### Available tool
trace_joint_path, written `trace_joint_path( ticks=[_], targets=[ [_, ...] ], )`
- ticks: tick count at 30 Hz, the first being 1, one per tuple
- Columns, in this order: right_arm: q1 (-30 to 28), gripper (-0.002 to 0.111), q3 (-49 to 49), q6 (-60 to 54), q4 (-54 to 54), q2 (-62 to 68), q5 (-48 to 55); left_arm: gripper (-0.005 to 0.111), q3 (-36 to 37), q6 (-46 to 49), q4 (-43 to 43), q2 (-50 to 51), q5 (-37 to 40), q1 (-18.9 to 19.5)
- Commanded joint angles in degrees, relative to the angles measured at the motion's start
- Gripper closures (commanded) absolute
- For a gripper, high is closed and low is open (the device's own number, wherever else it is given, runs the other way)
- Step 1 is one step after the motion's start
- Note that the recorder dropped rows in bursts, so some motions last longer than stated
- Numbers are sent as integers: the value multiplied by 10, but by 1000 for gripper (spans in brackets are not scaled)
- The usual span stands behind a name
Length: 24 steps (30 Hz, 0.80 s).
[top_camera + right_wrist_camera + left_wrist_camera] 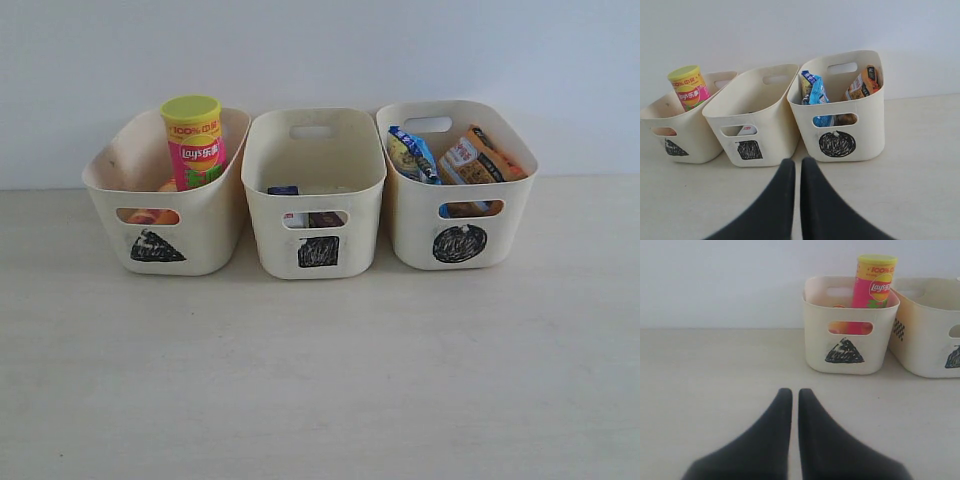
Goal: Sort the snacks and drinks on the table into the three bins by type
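your left gripper (795, 393) is held well above the bare surface (715, 370), its two dark fingers drawn almost together with only a thin slit between them and nothing held. ahead of it, off its centre line, stands the triangle-marked bin (815, 340). the pink-green tube (875, 285) stands upright inside, its yellow-green lid well above the rim. the yellow tube (148, 216) lies low in the same bin and shows as orange-red colour through the front handle cut-out and a little above the front rim.

your right gripper (797, 162) is in the same state: fingers nearly touching, empty, over the surface. closest in front of it is the round-marked bin (870, 125), holding both bags on end, the blue bag (815, 90) on the side toward the middle bin and the orange bag (862, 85) on the far side. just beside it, also close ahead of that gripper, is the square-marked bin (765, 130). the blue-and-white carton (283, 190) and the dark purple carton (326, 219) sit low in it, well below the rim, the purple one seen only through the cut-out. the triangle-marked bin is the farthest from this gripper. the three bins stand in one row, nearly touching.
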Motion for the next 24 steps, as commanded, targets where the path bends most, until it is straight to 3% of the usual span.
trace_joint_path(
  ticks=[1,24],
  targets=[
    [0,108,0,1,-3,-1,-5,103,2,4,21,-2,2,2],
    [0,108,0,1,-5,-1,-22,103,2,4,17,-2,0,2]
  ],
)
